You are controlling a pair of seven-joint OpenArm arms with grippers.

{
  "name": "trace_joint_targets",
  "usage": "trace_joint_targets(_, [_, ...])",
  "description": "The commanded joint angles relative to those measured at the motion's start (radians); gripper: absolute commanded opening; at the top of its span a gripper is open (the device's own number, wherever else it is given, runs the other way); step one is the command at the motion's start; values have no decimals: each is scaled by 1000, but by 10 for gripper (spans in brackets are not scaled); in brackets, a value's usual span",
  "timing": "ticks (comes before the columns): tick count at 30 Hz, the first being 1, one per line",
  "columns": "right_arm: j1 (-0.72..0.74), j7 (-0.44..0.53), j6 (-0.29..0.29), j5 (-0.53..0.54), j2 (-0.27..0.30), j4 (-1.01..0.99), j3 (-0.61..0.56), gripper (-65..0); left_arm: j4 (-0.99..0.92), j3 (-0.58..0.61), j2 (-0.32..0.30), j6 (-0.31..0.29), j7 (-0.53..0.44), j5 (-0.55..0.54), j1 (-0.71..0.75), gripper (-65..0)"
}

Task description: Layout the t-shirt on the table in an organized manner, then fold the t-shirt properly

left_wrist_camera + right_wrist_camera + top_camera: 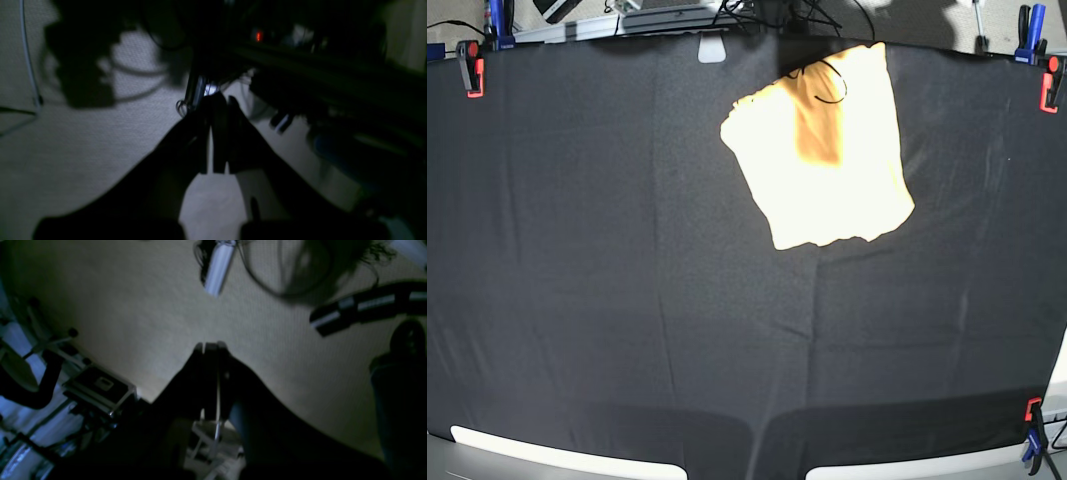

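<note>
- On the table, we are counting one t-shirt, already folded into a compact block.
- We are counting three red clamps in the base view: one at the far left corner, one at the far right corner, and one at the near right corner, plus a blue one just beside the far left clamp; another blue clamp is sitting at the far right edge.
- We are seeing two grippers, each only in its own wrist view. The left gripper is clenched with nothing between its jaws. The right gripper is likewise pressed closed and grasping nothing.
- The t-shirt is looking pale peach, washed nearly white by bright light, with a darker orange vertical band running down from its upper middle. Its outline is roughly four-sided and tilted, with the near edge slightly wavy. A thin dark loop is lying on its far part; we cannot tell what it is.
- The t-shirt is lying in the far half of the table, right of centre, its far edge reaching close to the table's far edge.
- The near half and the whole left side of the black cloth are stretching wide around the t-shirt, with faint creases running through them.
- Both wrist views are looking dim and blurred, showing pale carpet-like floor beneath the grippers, well apart from the t-shirt.
</note>
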Motion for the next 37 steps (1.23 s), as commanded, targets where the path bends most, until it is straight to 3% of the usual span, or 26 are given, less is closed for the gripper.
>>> trace_joint_targets(1, [17,16,-26,-5,12,-41,-13,-650,-40,-5,-10,-8,-43,-4,1,-650])
trace_joint_targets(2, [44,37,-78,-15,15,-96,-27,-650,-91,-5,-10,-8,-85,18,-17,-650])
trace_joint_targets(4, [104,98,-119,-52,15,-204,-53,-650,-195,-5,-11,-7,-161,95,-61,-650])
trace_joint_targets(10, [253,349,-125,-90,12,-509,-84,-650,-483,-5,-10,-7,-317,160,-208,-650])
trace_joint_targets(15, [372,500,-129,-90,13,-736,-84,-650,-668,-5,10,-6,-335,161,-336,-650])
trace_joint_targets(18, [435,529,-129,-89,13,-830,-84,-650,-724,-5,40,-2,-348,180,-391,-650])
trace_joint_targets(20, [469,533,-129,-89,13,-863,-84,-650,-734,-5,68,23,-362,254,-418,-650])
trace_joint_targets(23, [497,541,-129,-84,13,-869,-84,-650,-733,-5,109,113,-383,299,-443,-592])
trace_joint_targets(25, [508,546,-129,-72,13,-869,-84,-650,-733,-5,129,163,-407,299,-451,-589])
trace_joint_targets(37, [522,573,-129,-71,9,-869,-84,-650,-733,-5,139,174,-424,298,-464,-589])
